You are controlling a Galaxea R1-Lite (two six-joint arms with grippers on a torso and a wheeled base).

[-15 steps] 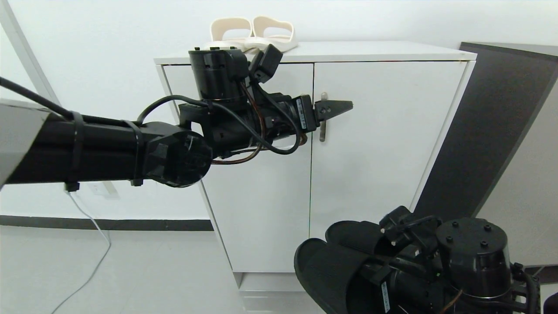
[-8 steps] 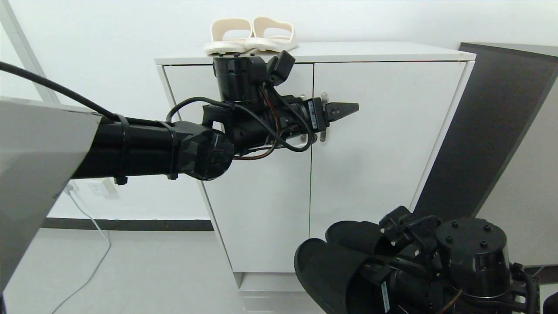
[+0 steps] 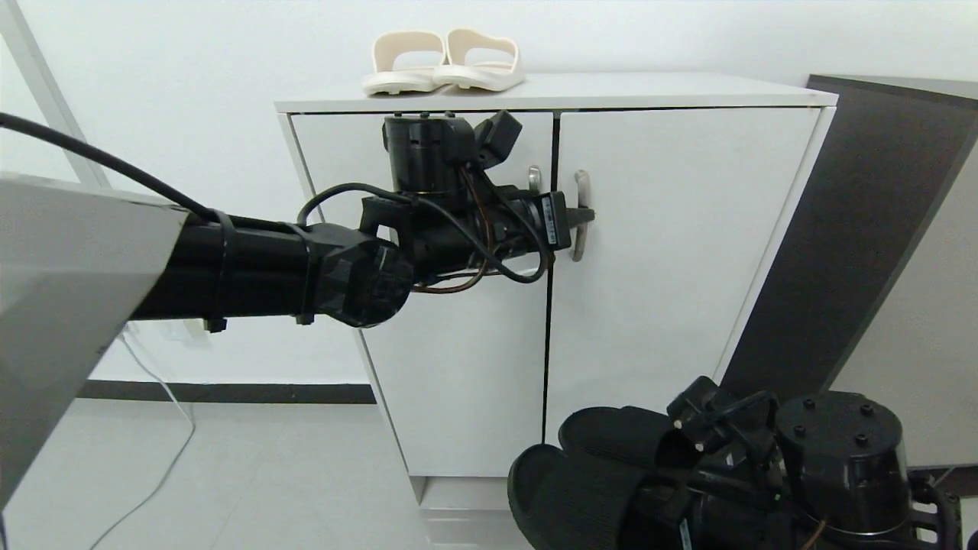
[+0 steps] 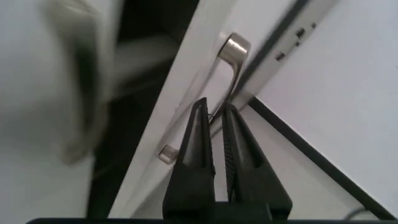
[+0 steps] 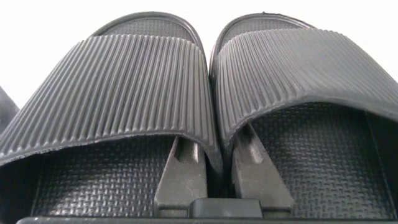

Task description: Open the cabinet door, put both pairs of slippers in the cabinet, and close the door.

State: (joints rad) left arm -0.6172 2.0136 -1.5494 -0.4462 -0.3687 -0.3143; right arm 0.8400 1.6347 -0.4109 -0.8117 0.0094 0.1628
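Head view: left gripper (image 3: 586,216) clamped on handle (image 3: 581,187), door (image 3: 672,267) barely cracked. Right gripper (image 5: 214,148) clutches black slippers (image 3: 588,473); beige slippers (image 3: 443,65) sit atop cabinet (image 3: 649,90). Nothing stowed yet.

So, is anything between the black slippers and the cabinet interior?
Yes. The right door is barely ajar, the left gripper on its handle, and covers the opening ahead of the black slippers held by the right gripper.
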